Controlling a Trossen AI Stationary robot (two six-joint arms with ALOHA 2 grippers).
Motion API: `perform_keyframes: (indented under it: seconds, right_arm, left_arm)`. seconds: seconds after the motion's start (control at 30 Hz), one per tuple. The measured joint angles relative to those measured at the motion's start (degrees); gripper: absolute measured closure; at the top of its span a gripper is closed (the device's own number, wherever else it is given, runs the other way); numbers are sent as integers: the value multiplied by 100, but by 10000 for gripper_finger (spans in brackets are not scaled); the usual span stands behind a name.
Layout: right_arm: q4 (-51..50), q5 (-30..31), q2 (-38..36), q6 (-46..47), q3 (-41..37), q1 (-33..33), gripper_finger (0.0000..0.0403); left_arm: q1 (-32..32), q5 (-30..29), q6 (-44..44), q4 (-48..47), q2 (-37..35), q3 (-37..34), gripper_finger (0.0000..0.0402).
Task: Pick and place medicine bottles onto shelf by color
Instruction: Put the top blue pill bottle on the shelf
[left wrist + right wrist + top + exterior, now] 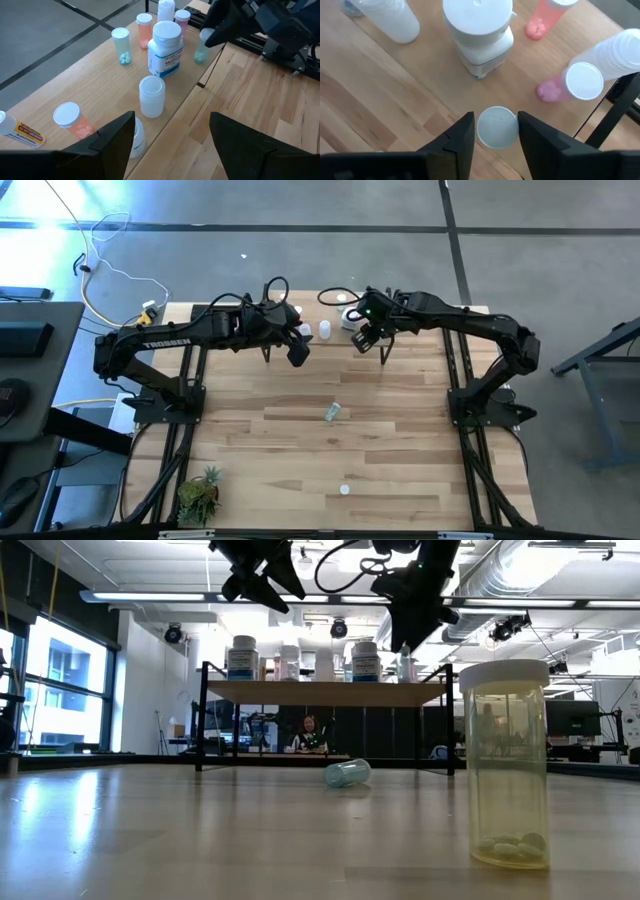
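Note:
The shelf (322, 320) stands at the table's far edge and carries several medicine bottles, among them a white bottle with a blue label (165, 47), a clear vial (151, 95) and pink vials (545, 20). My right gripper (495, 125) hangs over the shelf's right part, shut on a white-capped vial with green contents (201, 50). My left gripper (172, 130) is open over the shelf's near edge, left of the right one, and holds nothing. A green vial (332, 412) lies on its side mid-table. Another white-capped vial (505, 765) stands near the near edge. My right gripper pinches the vial between its two fingers at the white cap (495, 127), its upper end, coming from above and pointing down. The vial hangs upright below the fingers, with its lower end (200, 57) over the shelf board; whether it stands on the board, I cannot tell.
A pink vial (72, 120) stands upright on the shelf's left part, beside a bottle with a yellow and red label (17, 131). A small potted plant (200, 495) sits at the near left corner. The tabletop (300, 450) shows bare wood between the shelf and the near edge.

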Motion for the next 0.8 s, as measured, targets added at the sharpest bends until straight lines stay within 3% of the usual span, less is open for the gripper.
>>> perform_keyframes:
  seconds: [0.17, 0.8]
  right_arm:
    - [2, 23, 0, -86, 0, 0, 244]
    - [3, 224, 0, -118, 0, 0, 242]
  left_arm:
    - [0, 0, -1, -2, 0, 0, 154]
    - [0, 415, -3, -4, 0, 0, 154]
